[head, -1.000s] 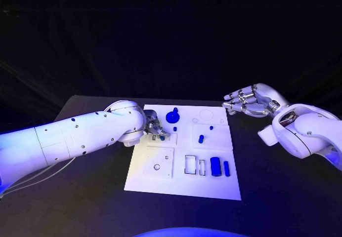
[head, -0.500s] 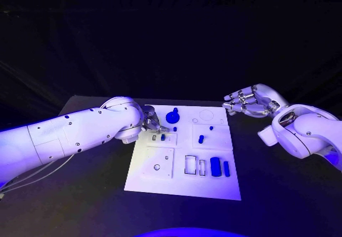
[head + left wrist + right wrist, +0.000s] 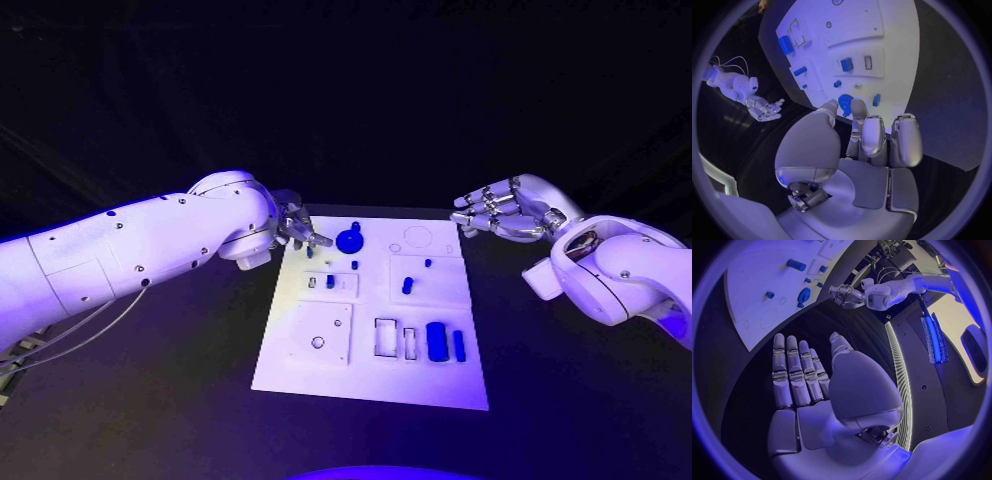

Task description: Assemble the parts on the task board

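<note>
The white task board (image 3: 303, 355) is lying mid-table, blue parts scattered over it — a round blue knob (image 3: 349, 239) sitting at its far edge, a blue block (image 3: 436, 338) and a slim blue bar (image 3: 459, 343) lying side by side near its right edge. The left hand (image 3: 297, 233) is hovering at the board's far-left corner, just beside the knob, fingers curled in, gripping nothing. The right hand (image 3: 505, 207) is hanging off the far-right corner — fingers slightly curled and close together, empty.

One task board (image 3: 368, 375) on one table (image 3: 173, 400). Nine blue parts: one large round part (image 3: 349, 240), eight smaller parts, e.g. (image 3: 436, 339). Two robot hands: left robot hand (image 3: 296, 229), right robot hand (image 3: 505, 208).
</note>
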`<state>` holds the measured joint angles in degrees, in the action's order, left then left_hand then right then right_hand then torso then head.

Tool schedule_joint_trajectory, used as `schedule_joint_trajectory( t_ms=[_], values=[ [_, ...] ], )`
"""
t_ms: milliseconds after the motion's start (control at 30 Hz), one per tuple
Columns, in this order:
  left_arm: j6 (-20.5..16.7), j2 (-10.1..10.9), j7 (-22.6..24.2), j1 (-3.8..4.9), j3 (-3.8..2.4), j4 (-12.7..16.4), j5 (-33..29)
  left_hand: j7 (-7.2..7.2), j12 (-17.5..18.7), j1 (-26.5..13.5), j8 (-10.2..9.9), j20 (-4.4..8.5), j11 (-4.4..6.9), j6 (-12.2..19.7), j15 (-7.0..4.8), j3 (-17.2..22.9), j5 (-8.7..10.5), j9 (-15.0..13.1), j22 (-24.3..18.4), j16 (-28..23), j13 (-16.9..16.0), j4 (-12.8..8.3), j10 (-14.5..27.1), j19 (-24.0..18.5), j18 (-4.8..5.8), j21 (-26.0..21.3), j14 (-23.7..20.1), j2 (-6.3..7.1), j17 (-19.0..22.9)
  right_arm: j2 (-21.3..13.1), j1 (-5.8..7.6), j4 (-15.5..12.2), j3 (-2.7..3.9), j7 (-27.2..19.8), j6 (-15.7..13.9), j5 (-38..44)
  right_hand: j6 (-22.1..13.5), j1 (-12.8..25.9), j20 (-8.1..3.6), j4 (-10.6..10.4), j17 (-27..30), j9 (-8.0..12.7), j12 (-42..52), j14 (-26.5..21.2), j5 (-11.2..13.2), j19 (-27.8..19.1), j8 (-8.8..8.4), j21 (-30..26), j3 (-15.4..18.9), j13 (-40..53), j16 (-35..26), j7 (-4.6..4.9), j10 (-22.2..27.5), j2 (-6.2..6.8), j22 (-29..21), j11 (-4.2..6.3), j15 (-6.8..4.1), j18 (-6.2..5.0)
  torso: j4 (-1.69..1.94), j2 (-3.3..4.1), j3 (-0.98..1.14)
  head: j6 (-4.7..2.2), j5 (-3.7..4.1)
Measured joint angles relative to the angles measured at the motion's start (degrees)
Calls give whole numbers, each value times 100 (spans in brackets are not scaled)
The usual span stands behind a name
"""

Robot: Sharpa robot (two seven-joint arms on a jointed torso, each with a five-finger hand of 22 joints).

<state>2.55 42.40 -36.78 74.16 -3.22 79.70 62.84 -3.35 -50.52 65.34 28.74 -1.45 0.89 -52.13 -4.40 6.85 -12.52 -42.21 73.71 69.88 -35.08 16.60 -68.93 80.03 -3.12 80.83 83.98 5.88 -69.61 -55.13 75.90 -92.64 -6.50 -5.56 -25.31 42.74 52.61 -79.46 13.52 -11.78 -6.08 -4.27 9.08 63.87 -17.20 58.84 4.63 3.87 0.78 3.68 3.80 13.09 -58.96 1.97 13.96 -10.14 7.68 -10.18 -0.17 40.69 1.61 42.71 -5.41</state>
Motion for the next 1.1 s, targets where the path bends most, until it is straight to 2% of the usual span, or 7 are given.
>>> schedule_joint_trajectory(
  t_ms=[100,267,333,600,767,1100],
  values=[
    [-54,-87,46,61,-3,-293,-175,-49,21,65,-174,-32,-33,48,2,-136,0,213,-73,0,80,0,33,-32,0,-32,2,20,0,1,0,2,0,0,0,0,0,0,0,0,0,0,0,0,0,0,0,0,0,0,0,0,0,0,0,0,0,0,2,0,-3,-27,-10],
    [-76,-295,144,101,12,-720,-304,-142,85,136,-397,-95,-122,142,81,-346,0,510,-199,0,172,7,122,-95,-7,-145,0,-5,0,2,0,6,0,0,0,0,0,0,0,0,0,0,0,0,0,0,0,0,0,0,0,0,0,0,0,0,0,0,3,4,-3,-64,-29],
    [-75,-376,185,109,27,-884,-312,-151,85,152,-448,-116,-123,151,81,-376,0,599,-272,0,195,6,122,-116,-88,-196,0,-22,0,5,-2,8,0,0,0,0,0,0,0,0,0,0,0,0,0,0,0,0,0,0,0,0,0,0,0,0,0,0,2,8,-7,-81,-33],
    [44,-621,240,113,87,-1342,-259,-156,85,175,-470,-131,-122,146,81,-497,0,744,-263,0,231,16,122,-131,-88,-208,0,-45,0,8,-20,15,0,0,0,0,0,0,0,0,0,0,0,0,0,0,0,0,0,0,0,0,0,0,0,0,0,0,-5,15,-9,-85,-36],
    [311,-760,226,113,128,-1642,-196,-175,85,135,-533,-130,-142,127,109,-612,0,873,-321,-34,268,20,142,-131,-88,-240,13,-86,16,17,-26,17,-1,-1,1,0,0,0,0,0,6,0,0,0,0,0,0,0,0,0,0,0,0,0,-9,0,0,0,-5,14,-5,-68,-25],
    [626,-913,203,109,145,-1913,-130,-185,85,108,-555,-130,-142,114,121,-677,0,980,-230,-34,286,22,142,-131,-87,-218,1,-147,2,40,-33,24,-1,-3,1,-1,0,0,0,0,6,0,0,0,0,0,0,0,0,0,0,0,0,0,-9,0,0,0,-7,8,-3,-51,-28]
  ],
)
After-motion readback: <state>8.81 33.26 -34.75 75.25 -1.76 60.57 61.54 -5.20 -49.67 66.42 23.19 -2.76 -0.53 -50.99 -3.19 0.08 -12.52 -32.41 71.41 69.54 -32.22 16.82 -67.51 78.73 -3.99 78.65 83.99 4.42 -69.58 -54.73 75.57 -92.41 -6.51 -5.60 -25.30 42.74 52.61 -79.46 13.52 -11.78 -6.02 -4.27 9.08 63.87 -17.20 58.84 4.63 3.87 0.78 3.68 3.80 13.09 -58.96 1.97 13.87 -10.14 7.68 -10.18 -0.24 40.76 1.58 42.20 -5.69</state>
